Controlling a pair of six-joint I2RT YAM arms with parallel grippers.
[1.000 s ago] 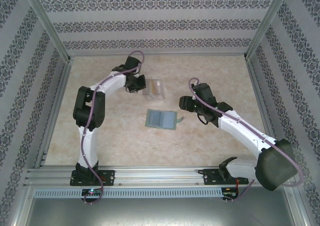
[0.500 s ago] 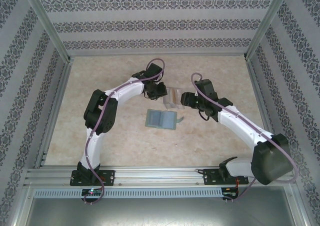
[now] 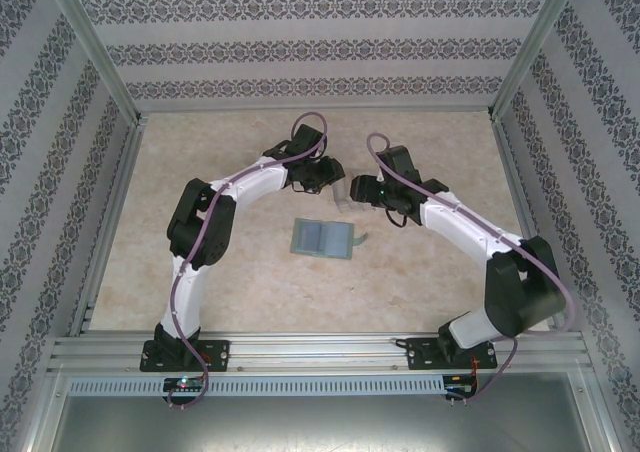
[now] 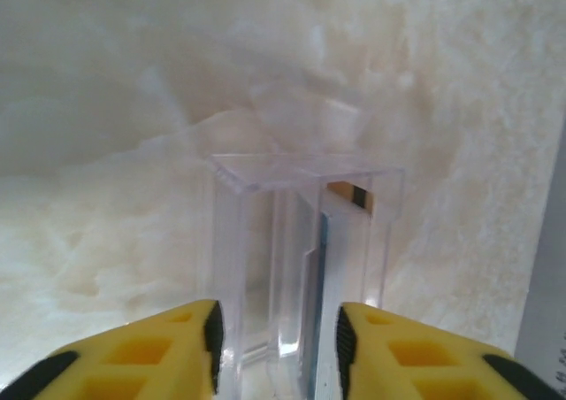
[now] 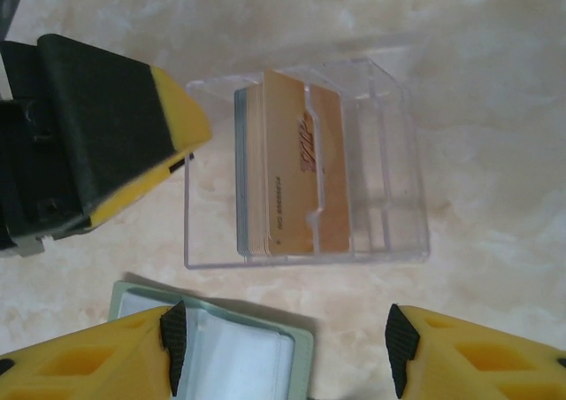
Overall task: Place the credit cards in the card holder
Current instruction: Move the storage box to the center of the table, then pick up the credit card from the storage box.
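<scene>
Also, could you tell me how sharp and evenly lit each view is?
Left wrist: washed out and hazy, the clear plastic box soft-edged. Right wrist: crisp on the yellow-orange plastic card. Top external: evenly lit, fine detail lost.

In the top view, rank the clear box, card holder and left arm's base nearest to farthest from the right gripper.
1. Clear box, beside the right gripper.
2. Card holder, mid-table.
3. Left arm's base, near edge.
</scene>
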